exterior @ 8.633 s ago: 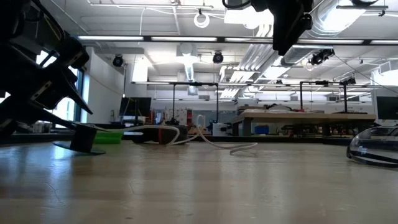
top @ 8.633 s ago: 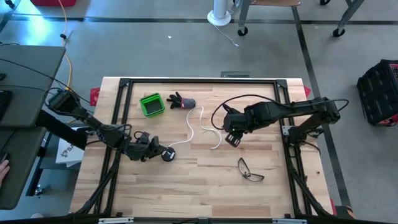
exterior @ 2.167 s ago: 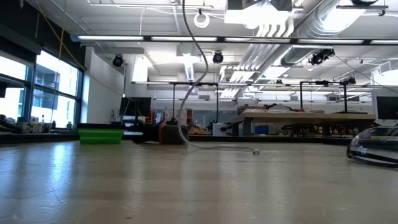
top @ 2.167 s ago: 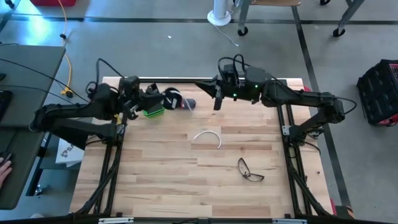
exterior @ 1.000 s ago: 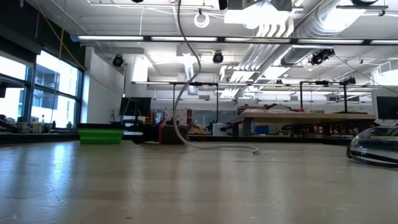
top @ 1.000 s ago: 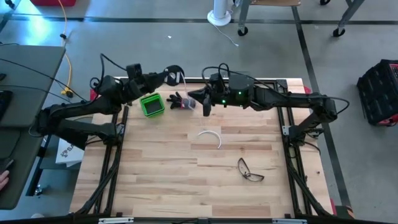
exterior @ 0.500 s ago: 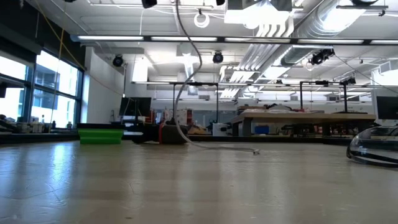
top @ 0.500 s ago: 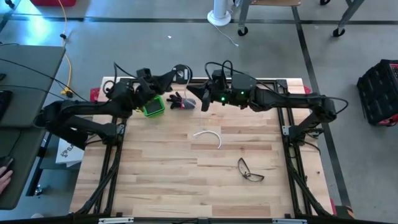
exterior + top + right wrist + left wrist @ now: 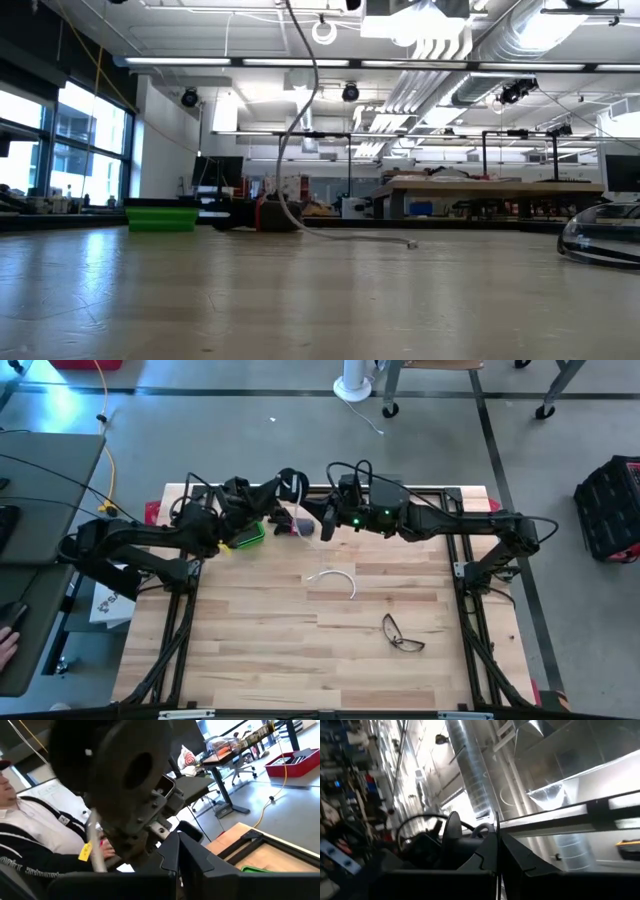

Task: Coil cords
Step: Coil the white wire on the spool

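Note:
The small round black reel (image 9: 290, 482) is held up over the table's far edge, with my left gripper (image 9: 279, 488) shut on it. From up there the thin white cord (image 9: 288, 185) drops in a curve, and its free end (image 9: 338, 574) lies on the wood. My right gripper (image 9: 324, 525) is shut beside the cord and faces the left gripper just right of the reel, also raised off the table. My left gripper pinches the reel between its two fingers, coming from the table's left and slanting upward. A thin dark edge (image 9: 496, 827) stands between the shut fingers. The reel sticks out past the fingertips, lifted clear of the table. My right gripper comes in level from the table's right. No cord shows between the shut fingers. The cord hangs slack below, and its last stretch (image 9: 360, 238) rests on the table.
A green bin (image 9: 247, 533) and a dark glove-like thing (image 9: 288, 521) sit at the far left, under the left arm. Eyeglasses (image 9: 402, 634) lie near the right middle. A person in a white shirt (image 9: 35, 835) sits beyond the table's left side.
My left gripper has gone a little toward the table's right edge with the reel and has rolled about its own line. The hanging upper part of the cord has swung slightly. Its end on the table has stayed put.

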Controlling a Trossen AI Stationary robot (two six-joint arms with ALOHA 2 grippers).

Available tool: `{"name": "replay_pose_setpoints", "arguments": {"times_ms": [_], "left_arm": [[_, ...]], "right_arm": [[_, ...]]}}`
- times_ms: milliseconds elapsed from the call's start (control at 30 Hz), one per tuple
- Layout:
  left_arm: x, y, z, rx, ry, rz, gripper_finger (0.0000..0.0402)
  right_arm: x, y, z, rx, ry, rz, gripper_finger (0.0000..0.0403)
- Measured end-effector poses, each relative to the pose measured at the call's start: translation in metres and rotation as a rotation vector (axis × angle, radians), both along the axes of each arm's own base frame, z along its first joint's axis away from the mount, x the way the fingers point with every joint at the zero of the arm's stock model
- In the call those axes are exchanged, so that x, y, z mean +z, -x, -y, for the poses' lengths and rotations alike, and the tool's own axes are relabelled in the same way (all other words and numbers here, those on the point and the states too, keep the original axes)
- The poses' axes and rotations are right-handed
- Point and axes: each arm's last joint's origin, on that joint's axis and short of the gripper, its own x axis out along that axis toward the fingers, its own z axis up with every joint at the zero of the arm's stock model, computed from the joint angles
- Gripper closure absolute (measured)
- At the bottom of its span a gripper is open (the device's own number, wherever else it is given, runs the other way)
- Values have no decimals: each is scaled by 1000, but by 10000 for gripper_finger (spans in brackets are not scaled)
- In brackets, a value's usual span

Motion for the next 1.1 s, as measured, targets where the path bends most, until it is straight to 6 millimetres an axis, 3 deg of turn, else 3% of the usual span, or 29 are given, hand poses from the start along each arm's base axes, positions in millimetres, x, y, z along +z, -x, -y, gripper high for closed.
{"name": "replay_pose_setpoints", "arguments": {"times_ms": [167,333,433,533,600,700,767,833,967,1100], "left_arm": [[1,0,6,-46,19,18,401],[10,12,1,-15,-27,44,401],[14,19,-2,5,-34,51,401],[15,21,-5,15,-14,45,401],[16,23,-7,19,-6,53,401],[17,24,-8,26,-5,60,401],[16,23,-7,20,-5,53,401],[16,22,-5,15,-4,48,401],[16,22,-5,15,-7,38,401],[16,22,-5,24,-16,32,401]], "right_arm": [[2,3,-1,23,63,-24,403],[23,40,-6,119,116,-109,398],[31,52,-9,139,63,-94,370],[28,43,-24,227,50,-73,322],[14,30,-35,252,110,-128,288],[-7,10,-43,147,252,-208,243],[-8,6,-41,83,323,-206,223],[-5,5,-39,59,374,-187,215],[-21,-7,-37,43,420,-256,217],[-24,-12,-39,102,400,-226,227]]}}
